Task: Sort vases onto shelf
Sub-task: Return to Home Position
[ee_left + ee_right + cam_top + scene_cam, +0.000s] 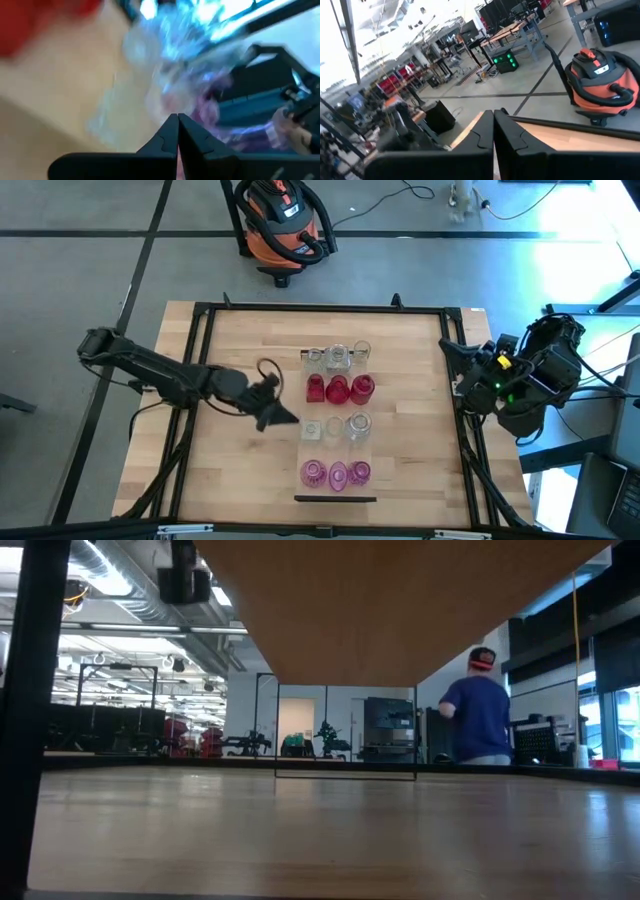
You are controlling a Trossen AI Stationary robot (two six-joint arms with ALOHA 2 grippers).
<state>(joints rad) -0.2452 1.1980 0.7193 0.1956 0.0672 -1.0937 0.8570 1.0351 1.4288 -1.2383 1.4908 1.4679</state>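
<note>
The shelf (322, 448), a pale plank with a dark strip at its near end, lies in the middle of the table. Several vases stand on their bases on it in rows: clear ones (337, 358) farthest, then deep red (338, 388), clear (357, 426) and pink (337, 473) nearest. My left gripper (292, 418) is shut and holds nothing, just left of the shelf beside the second clear row. Its wrist view shows the shut fingers (177, 122) with blurred clear vases (150, 55) ahead. My right gripper (493, 120) is shut and holds nothing, raised at the table's right edge (450, 352).
A black frame (320, 308) runs around the tabletop. An orange and black vacuum cleaner (285, 225) stands on the floor beyond the far edge. In the low view a person (480, 710) stands in the room behind the table. Bare tabletop (410, 430) lies right of the shelf.
</note>
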